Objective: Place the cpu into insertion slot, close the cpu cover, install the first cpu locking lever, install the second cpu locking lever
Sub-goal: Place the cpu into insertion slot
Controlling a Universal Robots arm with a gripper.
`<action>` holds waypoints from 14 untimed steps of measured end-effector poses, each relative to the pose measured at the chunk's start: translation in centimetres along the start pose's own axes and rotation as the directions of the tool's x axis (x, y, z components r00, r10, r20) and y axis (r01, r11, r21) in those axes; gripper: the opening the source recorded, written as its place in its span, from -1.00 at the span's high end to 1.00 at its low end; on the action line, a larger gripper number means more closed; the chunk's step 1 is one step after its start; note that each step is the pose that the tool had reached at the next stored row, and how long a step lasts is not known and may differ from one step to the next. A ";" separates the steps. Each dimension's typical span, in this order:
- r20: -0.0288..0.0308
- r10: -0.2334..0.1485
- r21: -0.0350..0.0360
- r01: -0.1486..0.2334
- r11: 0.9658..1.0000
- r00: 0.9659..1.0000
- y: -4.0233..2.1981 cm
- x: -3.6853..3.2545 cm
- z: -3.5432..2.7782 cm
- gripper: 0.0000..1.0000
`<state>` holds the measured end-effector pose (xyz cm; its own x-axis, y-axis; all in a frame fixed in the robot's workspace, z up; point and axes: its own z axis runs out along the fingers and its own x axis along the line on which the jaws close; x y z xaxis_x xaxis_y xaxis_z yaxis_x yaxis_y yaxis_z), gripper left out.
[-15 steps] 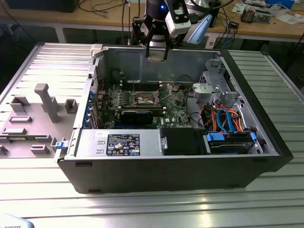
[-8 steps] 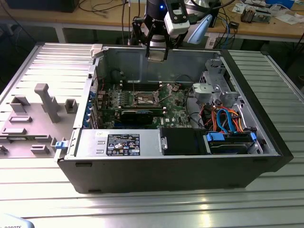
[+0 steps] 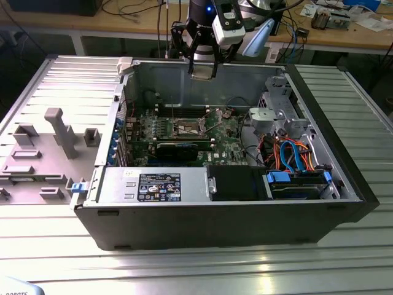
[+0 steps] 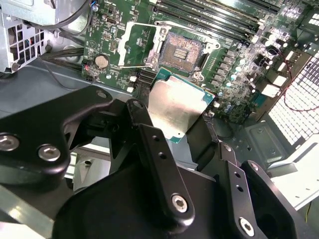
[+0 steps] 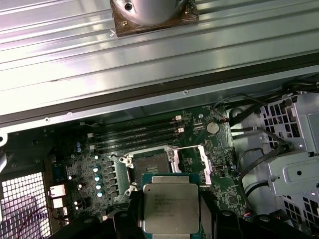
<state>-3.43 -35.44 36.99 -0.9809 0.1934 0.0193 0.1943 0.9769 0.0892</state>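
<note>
While hand (image 5: 171, 220) clamps cpu (image 5: 171, 203), insertion slot (image 5: 151, 163) sits uncovered well below

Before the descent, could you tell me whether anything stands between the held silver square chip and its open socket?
Nothing visible does. The gripper holds the flat silver-topped cpu above the dark-centred square insertion slot; the silver frame cpu cover lies swung open beside it.

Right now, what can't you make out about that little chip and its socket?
Underside of the chip: faces away in both wrist views.
Part of the chip: hidden by the gripper in the second wrist view.
Pins in the socket: too small in the exterior view.
</note>
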 end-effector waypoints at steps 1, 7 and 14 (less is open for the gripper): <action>0.000 0.001 0.000 -0.001 1.000 1.000 0.00 0.00 0.00 -0.08; 0.003 0.030 -0.001 -0.030 1.000 1.000 0.00 0.00 0.00 -0.08; 0.013 0.142 -0.004 -0.142 0.990 0.990 0.00 0.00 0.03 -0.08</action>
<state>-3.44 -35.44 36.96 -0.9434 0.3311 0.0193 0.3315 0.9393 0.0891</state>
